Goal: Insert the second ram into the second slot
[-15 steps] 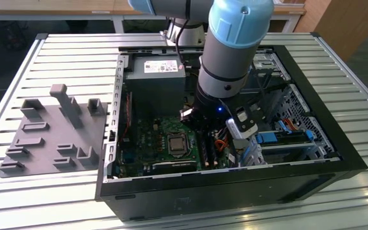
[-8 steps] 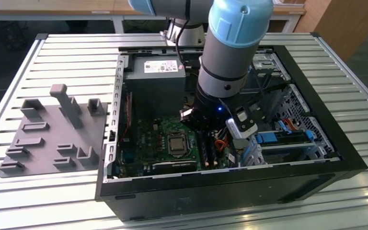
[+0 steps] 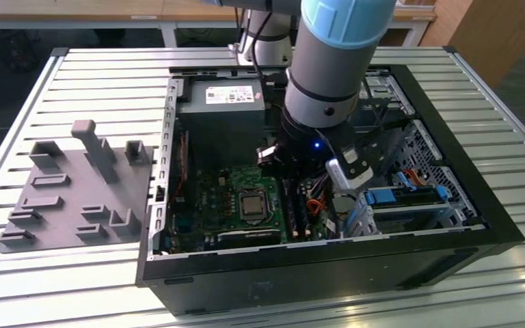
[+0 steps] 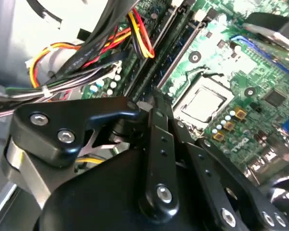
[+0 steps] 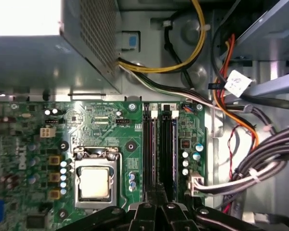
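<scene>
In the exterior view, a robot arm (image 3: 331,75) reaches down into an open computer case (image 3: 335,253) standing on a slatted tabletop (image 3: 80,82), with a grey fixture tray (image 3: 71,198) lying well apart toward the exterior view's left. The pincer (image 3: 292,164) sits low inside the case, over the memory slots (image 3: 297,212) just beside the processor socket (image 3: 249,205). It is pressed together.

In the second wrist view, the pincer's black linkage (image 4: 156,159) crowds the foreground, its tips meeting close above the motherboard (image 4: 241,106); a bundle of red and yellow wires (image 4: 135,33) hangs near. The tips are shut, with no ram between them.

In the first wrist view, the pincer (image 5: 156,211) lines up along the slots (image 5: 161,144), with their long dark strips running straight out ahead of its tips. The latches (image 5: 160,111) at the far end look open. Judged from this, a good insertion calls for keeping the ram square to its slot and pressing evenly, with the cables (image 5: 260,163) kept clear.
</scene>
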Controlling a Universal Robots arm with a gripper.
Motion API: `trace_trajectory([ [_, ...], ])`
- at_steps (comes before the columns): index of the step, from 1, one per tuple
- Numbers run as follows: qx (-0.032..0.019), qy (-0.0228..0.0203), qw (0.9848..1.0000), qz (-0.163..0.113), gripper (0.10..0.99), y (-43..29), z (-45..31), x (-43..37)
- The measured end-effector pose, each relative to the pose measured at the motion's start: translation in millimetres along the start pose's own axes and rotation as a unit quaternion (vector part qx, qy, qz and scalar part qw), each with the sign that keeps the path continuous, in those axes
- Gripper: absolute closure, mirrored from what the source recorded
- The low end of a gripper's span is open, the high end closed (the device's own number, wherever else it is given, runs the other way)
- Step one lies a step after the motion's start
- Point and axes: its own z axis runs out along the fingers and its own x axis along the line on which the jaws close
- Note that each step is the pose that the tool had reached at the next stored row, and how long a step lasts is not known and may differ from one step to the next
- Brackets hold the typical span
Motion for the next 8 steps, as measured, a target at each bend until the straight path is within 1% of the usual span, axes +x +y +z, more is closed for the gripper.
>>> trace_trajectory([
  [8,0.0001,0.0,1.0,0.0,0.98,0.5,-10.8,0.3],
])
